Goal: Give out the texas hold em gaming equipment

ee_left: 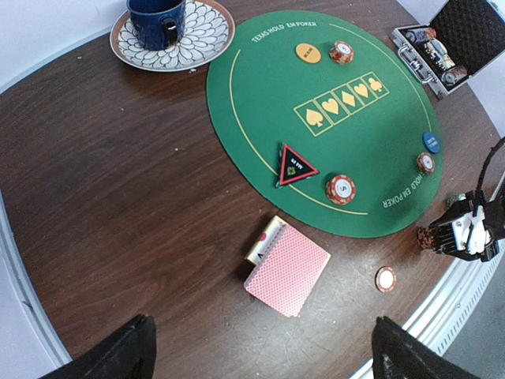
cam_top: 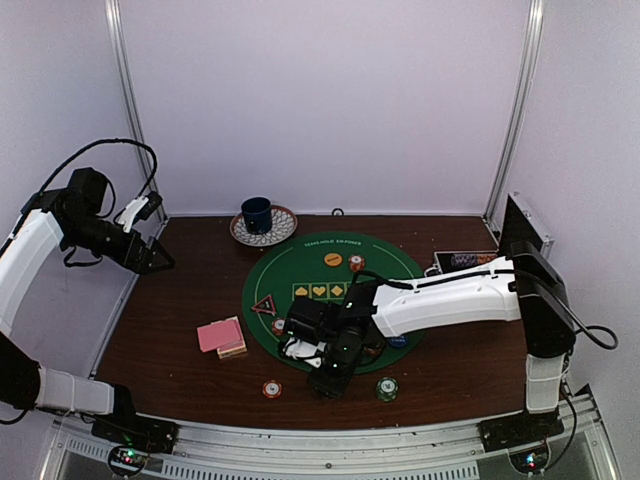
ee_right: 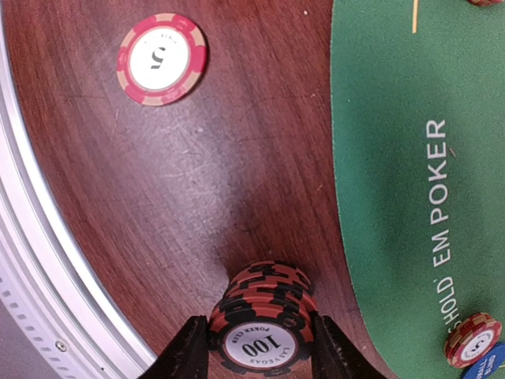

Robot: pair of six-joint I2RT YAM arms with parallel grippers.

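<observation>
White walls (cam_top: 320,100); dark wood table (cam_top: 180,300), green mat (cam_top: 290,272), poker chips (cam_top: 272,389).

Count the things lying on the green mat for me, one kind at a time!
Striped chips: 3
Flat discs: 2
Triangle marker: 1
Total: 6

from above, the chip stack (ee_right: 260,320) is hidden under the right gripper (cam_top: 330,385) and the blue disc (cam_top: 399,341) is half covered by the arm. in the right wrist view the right fingers (ee_right: 185,351) are cut off by the bottom edge. in the left wrist view the cup (ee_left: 156,20) and case (ee_left: 477,24) are clipped by the frame, and the left fingers (ee_left: 118,351) are seen only as dark blurred tips.
</observation>
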